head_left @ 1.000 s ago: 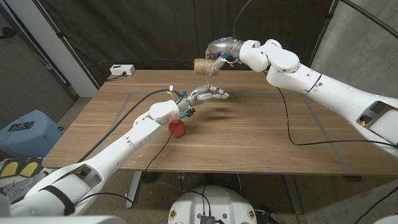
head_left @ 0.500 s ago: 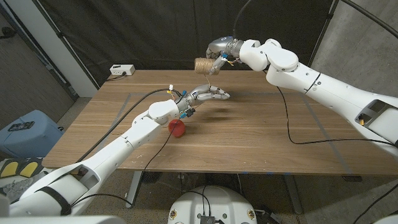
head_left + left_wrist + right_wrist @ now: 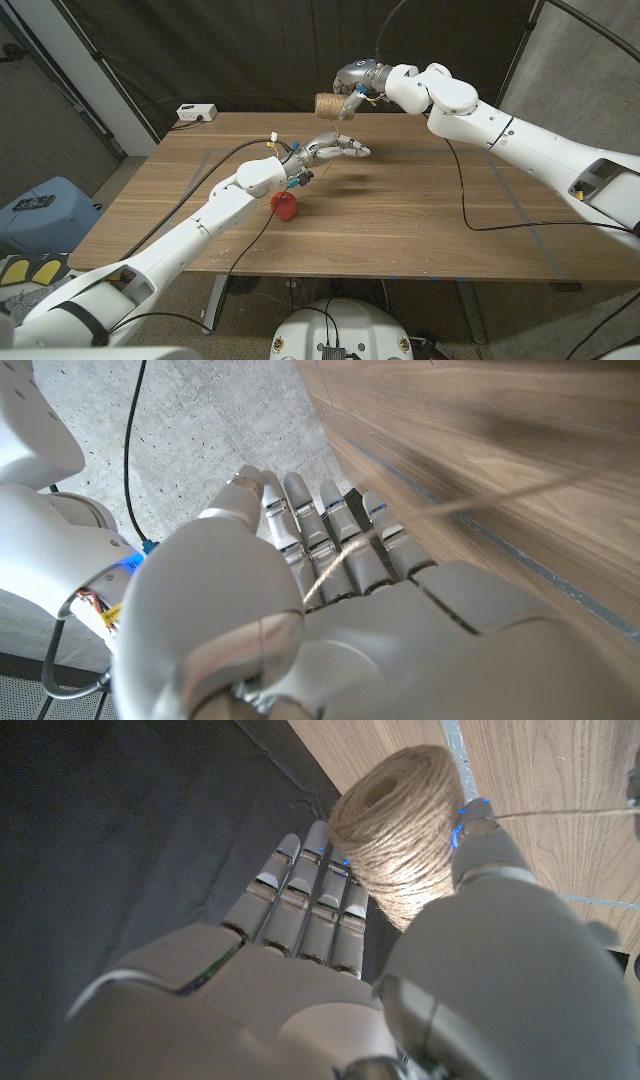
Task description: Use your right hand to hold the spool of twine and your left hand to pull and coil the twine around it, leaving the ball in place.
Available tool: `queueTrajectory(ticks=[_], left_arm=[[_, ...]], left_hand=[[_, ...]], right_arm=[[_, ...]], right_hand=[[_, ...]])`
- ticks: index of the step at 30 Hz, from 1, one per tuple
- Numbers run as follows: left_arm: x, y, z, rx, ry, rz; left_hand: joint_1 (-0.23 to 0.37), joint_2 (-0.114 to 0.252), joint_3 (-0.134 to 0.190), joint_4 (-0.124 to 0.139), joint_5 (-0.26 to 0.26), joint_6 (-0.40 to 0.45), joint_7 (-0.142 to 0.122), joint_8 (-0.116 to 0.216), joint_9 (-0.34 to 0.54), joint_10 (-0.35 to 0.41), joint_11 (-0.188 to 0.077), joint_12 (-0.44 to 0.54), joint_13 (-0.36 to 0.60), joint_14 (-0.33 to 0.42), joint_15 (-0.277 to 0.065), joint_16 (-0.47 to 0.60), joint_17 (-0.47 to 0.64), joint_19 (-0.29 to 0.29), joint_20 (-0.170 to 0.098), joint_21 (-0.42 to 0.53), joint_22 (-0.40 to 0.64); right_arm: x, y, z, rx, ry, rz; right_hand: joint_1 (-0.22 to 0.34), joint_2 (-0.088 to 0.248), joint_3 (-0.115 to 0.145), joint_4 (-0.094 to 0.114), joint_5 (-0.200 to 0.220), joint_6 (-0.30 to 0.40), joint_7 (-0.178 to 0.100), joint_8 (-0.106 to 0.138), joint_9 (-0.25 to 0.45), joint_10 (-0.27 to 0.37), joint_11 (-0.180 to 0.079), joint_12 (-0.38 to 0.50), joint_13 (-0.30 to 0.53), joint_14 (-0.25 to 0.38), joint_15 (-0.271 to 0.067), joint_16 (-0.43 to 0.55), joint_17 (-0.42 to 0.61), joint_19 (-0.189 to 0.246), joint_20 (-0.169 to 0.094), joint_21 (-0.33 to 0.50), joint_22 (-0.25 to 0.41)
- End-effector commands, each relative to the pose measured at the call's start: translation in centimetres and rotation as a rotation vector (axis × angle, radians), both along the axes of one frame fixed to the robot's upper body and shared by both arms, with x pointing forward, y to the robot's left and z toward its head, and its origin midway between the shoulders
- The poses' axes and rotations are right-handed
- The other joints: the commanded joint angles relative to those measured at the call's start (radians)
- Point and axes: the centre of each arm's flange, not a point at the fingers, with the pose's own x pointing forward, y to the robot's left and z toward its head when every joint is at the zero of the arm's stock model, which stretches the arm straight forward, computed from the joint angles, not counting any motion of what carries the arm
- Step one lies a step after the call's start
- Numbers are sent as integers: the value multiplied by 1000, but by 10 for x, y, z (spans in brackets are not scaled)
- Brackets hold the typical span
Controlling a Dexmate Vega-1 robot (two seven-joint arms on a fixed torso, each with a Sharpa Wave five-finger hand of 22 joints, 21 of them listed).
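Note:
My right hand (image 3: pixel 352 88) holds the spool of twine (image 3: pixel 324 104) in the air over the table's back edge. In the right wrist view the spool (image 3: pixel 400 830) sits between the fingers (image 3: pixel 305 905) and the thumb. A strand of twine (image 3: pixel 339 126) drops from the spool to my left hand (image 3: pixel 336 150), which hovers above the table with its fingers stretched out together. In the left wrist view the strand (image 3: pixel 345 560) crosses the fingers (image 3: pixel 320 530) and slips under the thumb, where it is pinched. The red ball (image 3: pixel 285 206) lies on the table beside my left wrist.
A white box (image 3: pixel 196 112) sits at the table's (image 3: pixel 400 230) back left corner. A black cable (image 3: pixel 465 195) loops over the right side of the table. A blue bin (image 3: pixel 40 212) stands on the floor to the left.
My left forearm has shifted slightly toward the back of the table. The spool, right hand and ball have stayed where they were.

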Motion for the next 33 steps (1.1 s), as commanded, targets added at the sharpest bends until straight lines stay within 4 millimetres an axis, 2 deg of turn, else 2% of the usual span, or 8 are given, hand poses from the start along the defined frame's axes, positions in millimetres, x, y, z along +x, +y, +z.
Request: queueTrajectory(ticks=[1,5,7,15,33], left_arm=[[-9,-1,10,18,-15,-10],[-13,-2,11,17,-16,-26],[-13,-2,12,23,-19,-28],[-16,-3,13,44,-24,-50],[-24,-5,17,41,-35,-59]], left_hand=[[8,4,1,-3,0,12,-1,9,3,12,0,4,5,12,-1,5,1,10,2,7,1],[8,1,0,-4,0,10,0,8,3,11,0,4,7,11,-1,2,0,11,1,7,1],[5,-5,-4,-4,-1,-12,-2,-1,3,2,11,-1,11,5,-1,-1,2,9,0,7,2],[2,-19,-21,-2,-7,-58,10,-21,3,-44,18,-22,20,-29,17,-10,11,-8,7,-1,2],[-4,-16,-33,3,-10,-48,11,-19,3,-32,23,-19,28,-28,19,-5,15,-8,12,-1,2]], right_arm=[[4,2,-4,-13,-1,-8],[6,2,-5,-10,1,-14],[7,2,-5,-8,1,-15],[11,-2,-4,4,10,-31],[20,-14,-4,30,16,-66]], right_hand=[[77,80,-1,-2,7,153,-140,8,5,139,-131,5,5,9,-158,-2,2,12,2,-1,2],[76,79,-2,-1,7,149,-138,6,5,135,-129,4,7,9,-155,-4,2,12,2,-1,2],[75,79,-2,0,6,147,-138,6,5,132,-130,3,7,9,-155,-5,2,12,2,-1,2],[75,78,-4,0,6,143,-136,4,5,130,-130,1,7,9,-156,-8,1,12,2,-2,2],[73,80,-6,2,7,143,-138,2,5,134,-127,-1,7,13,-156,-13,2,13,2,-2,2]])
